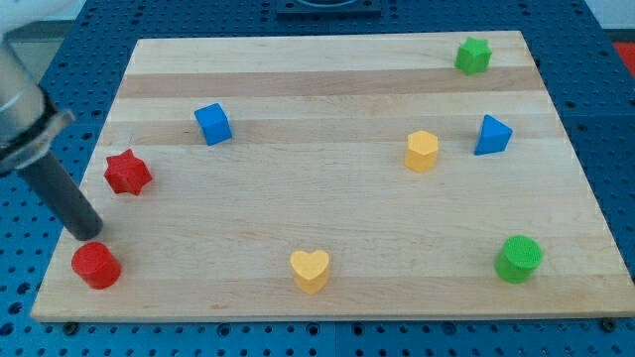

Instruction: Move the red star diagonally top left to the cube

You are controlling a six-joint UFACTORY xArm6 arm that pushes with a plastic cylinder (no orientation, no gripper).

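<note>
The red star (127,173) lies near the board's left edge. The blue cube (212,124) sits up and to the right of it, apart from it. My dark rod comes in from the view's upper left, and my tip (92,236) rests at the lower left, below and left of the red star, just above a red cylinder (95,265). The tip does not touch the star.
The wooden board (327,89) also holds a yellow heart (310,270) at the bottom middle, a yellow hexagonal block (422,151), a blue triangular block (492,135), a green star (473,55) at the top right and a green cylinder (519,259) at the bottom right.
</note>
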